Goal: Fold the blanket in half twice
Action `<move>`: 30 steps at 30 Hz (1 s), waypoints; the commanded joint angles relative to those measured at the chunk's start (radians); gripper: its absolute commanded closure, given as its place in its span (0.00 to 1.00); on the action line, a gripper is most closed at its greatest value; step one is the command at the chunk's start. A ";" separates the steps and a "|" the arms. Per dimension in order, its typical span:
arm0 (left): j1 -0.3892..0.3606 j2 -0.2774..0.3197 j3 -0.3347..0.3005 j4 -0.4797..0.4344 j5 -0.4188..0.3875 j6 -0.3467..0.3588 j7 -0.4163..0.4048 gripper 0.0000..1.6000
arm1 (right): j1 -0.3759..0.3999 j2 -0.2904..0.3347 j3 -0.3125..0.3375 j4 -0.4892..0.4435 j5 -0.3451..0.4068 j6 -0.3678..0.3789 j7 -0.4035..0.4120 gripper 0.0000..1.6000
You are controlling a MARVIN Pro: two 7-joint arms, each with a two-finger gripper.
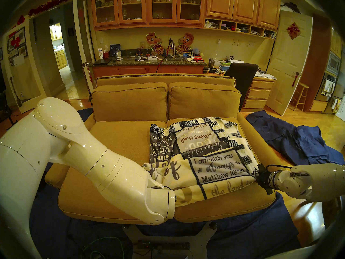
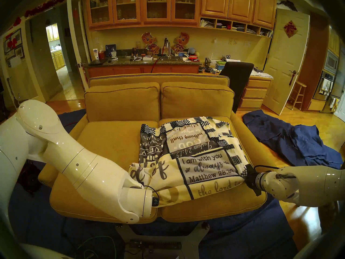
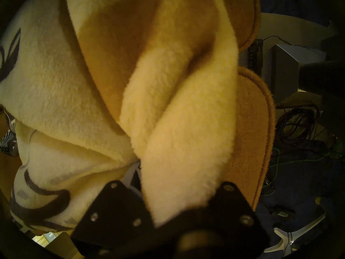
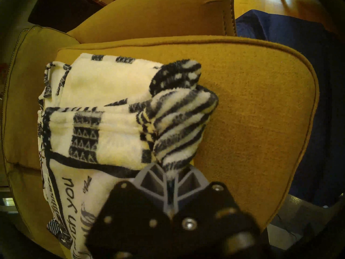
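Note:
The cream blanket (image 1: 214,159) (image 2: 203,159) with navy-bordered verse panels lies folded over on the right seat cushion of the sofa (image 1: 119,139) (image 2: 112,139). My right gripper (image 1: 258,178) (image 2: 246,176) (image 4: 170,175) is shut on the blanket's striped navy-and-white corner (image 4: 179,126) at its near right end. The near left end bunches into my left gripper (image 3: 166,206), which is shut on a thick cream fold (image 3: 186,159); in the head views its fingers are hidden behind the wrist (image 1: 162,202) and cloth. Between the two grippers the front edge is lifted and stretched.
The mustard sofa has two back cushions (image 1: 203,101). A plain dark blue cloth (image 1: 298,140) lies on the floor to the right, another (image 1: 252,234) under the sofa front. Cables (image 3: 298,126) and the robot's metal base (image 1: 162,240) sit in front. A dark chair (image 1: 240,71) stands behind.

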 commanded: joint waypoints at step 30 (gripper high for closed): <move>-0.019 0.189 0.036 -0.280 -0.018 -0.052 0.122 1.00 | 0.134 -0.010 0.006 0.259 -0.003 0.285 -0.062 1.00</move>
